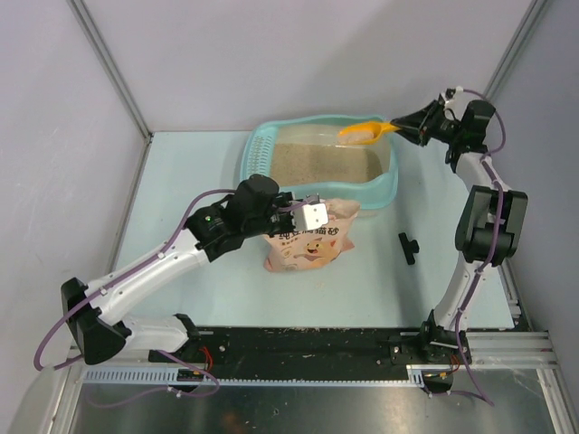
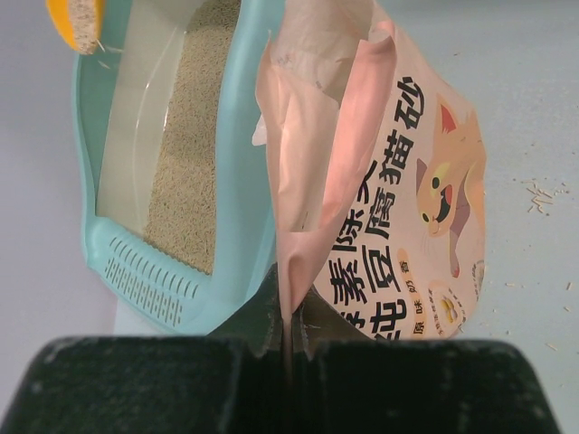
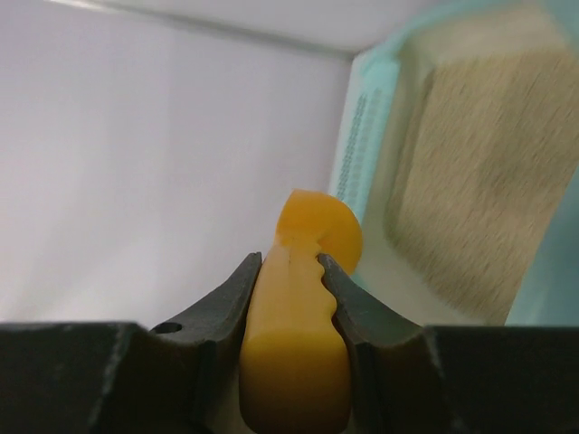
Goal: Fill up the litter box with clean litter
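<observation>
The light teal litter box (image 1: pixel 384 190) stands at the back middle of the table, with beige litter (image 1: pixel 321 163) covering the front part of its floor; both show in the left wrist view (image 2: pixel 235 235) (image 2: pixel 185 154) and the right wrist view (image 3: pixel 362 127) (image 3: pixel 479 172). My right gripper (image 1: pixel 404 128) is shut on the handle of an orange scoop (image 1: pixel 362 133) (image 3: pixel 294 316), held over the box's far right corner; some litter lies in the scoop (image 2: pixel 77 20). My left gripper (image 1: pixel 301 210) is shut on the top edge of the pink bag (image 1: pixel 309 240) (image 2: pixel 380 181), which stands just in front of the box.
A small black part (image 1: pixel 408 246) lies on the table right of the bag. Loose crumbs (image 2: pixel 541 194) are scattered on the table. Grey walls close in the table at the back and both sides.
</observation>
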